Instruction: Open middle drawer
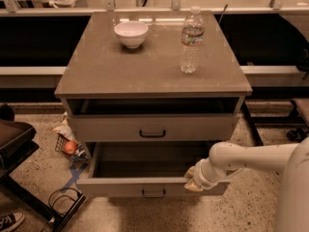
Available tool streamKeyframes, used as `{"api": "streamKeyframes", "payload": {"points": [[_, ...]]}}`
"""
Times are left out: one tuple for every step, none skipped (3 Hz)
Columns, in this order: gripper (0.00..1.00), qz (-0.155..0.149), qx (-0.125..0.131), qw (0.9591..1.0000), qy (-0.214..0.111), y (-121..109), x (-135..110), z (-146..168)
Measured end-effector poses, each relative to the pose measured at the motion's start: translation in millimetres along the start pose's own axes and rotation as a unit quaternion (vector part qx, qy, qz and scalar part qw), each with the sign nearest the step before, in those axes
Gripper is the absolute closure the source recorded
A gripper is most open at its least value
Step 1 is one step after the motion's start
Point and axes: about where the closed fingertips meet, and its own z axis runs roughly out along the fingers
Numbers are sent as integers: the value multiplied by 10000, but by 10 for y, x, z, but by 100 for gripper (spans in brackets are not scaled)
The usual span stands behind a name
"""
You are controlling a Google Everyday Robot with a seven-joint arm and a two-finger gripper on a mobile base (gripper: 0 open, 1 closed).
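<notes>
Lab or test workspace, not a home: speckled hard floor (34, 178), long metal-railed benches (29, 71) behind the gripper (193, 180), loose cables (62, 198) on the floor to its left. The gripper sits low at the front right of a drawer cabinet (120, 66).
</notes>
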Motion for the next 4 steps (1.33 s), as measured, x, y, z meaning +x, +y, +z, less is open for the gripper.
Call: {"api": "streamKeyframes", "payload": {"points": [[100,0,-1,10000,-1,0,-13,-29],[100,-42,-174,9998,-68,107,-30,-33],[100,-42,-174,9998,-68,107,-33,-39],[82,-42,-174,9998,-68,107,-37,-49]]}}
